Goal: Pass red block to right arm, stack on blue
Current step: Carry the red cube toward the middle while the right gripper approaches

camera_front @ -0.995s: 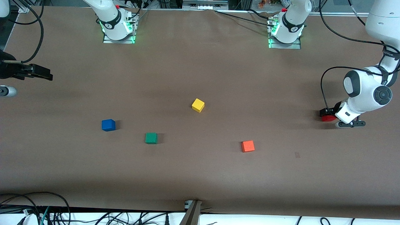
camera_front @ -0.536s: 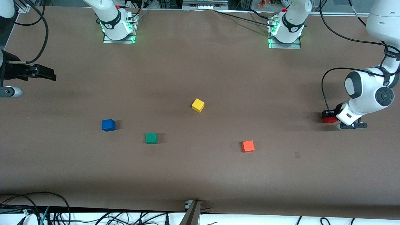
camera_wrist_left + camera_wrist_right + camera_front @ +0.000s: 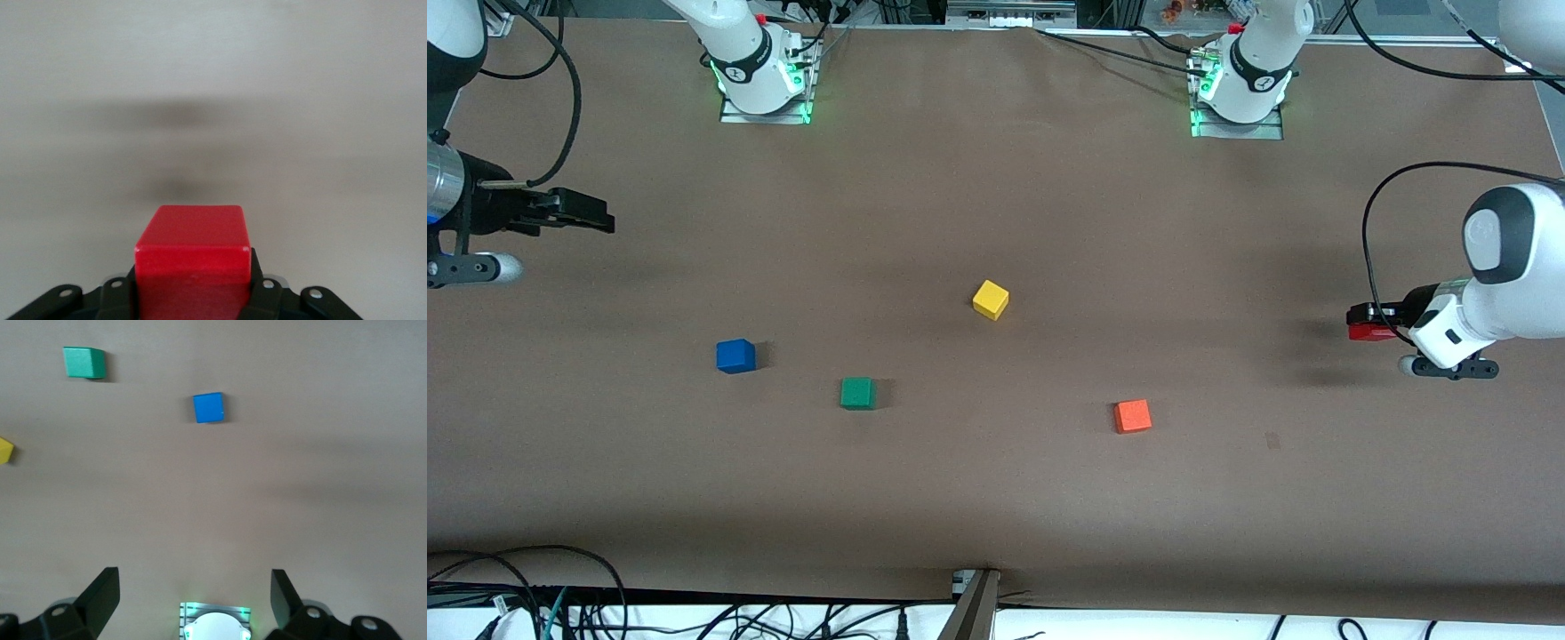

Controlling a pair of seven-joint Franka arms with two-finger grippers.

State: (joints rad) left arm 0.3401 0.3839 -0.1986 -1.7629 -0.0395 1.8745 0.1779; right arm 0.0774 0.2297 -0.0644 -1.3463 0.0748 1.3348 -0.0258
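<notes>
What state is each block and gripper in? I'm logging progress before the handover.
red block: held in the left gripper, lifted off the table, shadow beneath.
left gripper: shut on the red block, over the left arm's end of the table.
right gripper: open, holding nothing, waiting over the right arm's end.
blue block: resting on the table, nothing stacked on it.
green block, yellow block, orange block: resting on the table, apart.

Lighting: even, overhead, moderately bright.
Shadows: soft, beside each cube.
Focus: left wrist view background blurred.
</notes>
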